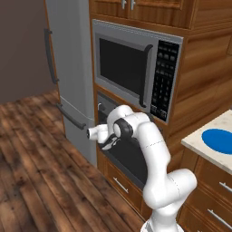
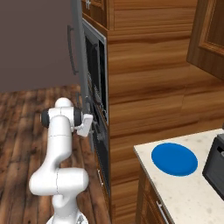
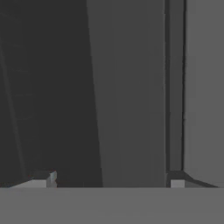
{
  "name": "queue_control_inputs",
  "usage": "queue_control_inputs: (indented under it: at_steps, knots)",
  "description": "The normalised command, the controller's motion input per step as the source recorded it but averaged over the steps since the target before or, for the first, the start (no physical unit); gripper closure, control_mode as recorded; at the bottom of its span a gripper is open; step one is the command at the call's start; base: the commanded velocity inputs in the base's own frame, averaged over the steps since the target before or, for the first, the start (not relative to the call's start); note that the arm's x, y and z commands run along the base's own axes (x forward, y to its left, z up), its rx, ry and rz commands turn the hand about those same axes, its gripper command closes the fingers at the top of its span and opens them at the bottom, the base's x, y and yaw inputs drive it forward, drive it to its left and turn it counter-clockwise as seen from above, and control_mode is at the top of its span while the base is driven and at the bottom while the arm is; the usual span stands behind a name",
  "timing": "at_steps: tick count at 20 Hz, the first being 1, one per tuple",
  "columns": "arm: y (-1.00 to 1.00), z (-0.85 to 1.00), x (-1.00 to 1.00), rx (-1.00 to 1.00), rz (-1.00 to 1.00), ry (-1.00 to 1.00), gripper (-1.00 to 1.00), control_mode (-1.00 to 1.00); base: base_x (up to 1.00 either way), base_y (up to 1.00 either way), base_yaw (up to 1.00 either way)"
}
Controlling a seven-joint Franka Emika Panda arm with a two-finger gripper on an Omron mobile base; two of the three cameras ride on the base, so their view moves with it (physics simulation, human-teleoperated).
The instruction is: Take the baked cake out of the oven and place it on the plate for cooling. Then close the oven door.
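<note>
The left base view shows the refrigerator at far left, then the microwave with its keypad, and below it the oven, whose upper left corner and dark front remain visible around the arm. The oven door appears as a dark panel behind the forearm; whether it is fully shut cannot be determined from this angle. The gripper sits directly against that dark front, just below the oven's top edge. The plate lies on the light counter at far right, well apart from the gripper.

The right base view presents the same cabinet column edge-on (the appliance fronts reduce to narrow strips). Here the hand is pressed close to the oven front, with the plate fully visible on the counter and a dark appliance just beside it at the right edge.

The hand view shows dark grey vertical surfaces at very close range. The two fingertips stand far apart at the bottom corners: the jaws are wide, with nothing between them.
</note>
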Motion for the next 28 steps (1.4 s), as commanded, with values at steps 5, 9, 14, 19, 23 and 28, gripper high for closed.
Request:
queue_control_inputs:
  at_steps: [5,9,14,19,23,28]
  knots:
    - [-0.59,0.05,0.03,0.02,0.03,-0.09,1.0,-1.0,0.0,0.0,0.0]
    - [-0.34,0.03,0.08,0.0,0.0,-0.02,1.0,-1.0,0.0,0.0,0.0]
    - [-0.01,-0.09,-0.12,0.0,0.01,0.08,1.0,-1.0,0.0,0.0,0.0]
    - [0.55,-0.34,-0.84,0.0,0.04,0.22,1.0,-1.0,0.0,0.0,0.0]
    - [0.98,-0.51,-1.0,0.0,0.07,0.25,1.0,-1.0,0.0,0.0,0.0]
    - [0.98,-0.81,-1.0,0.0,0.11,0.31,1.0,-1.0,0.0,0.0,0.0]
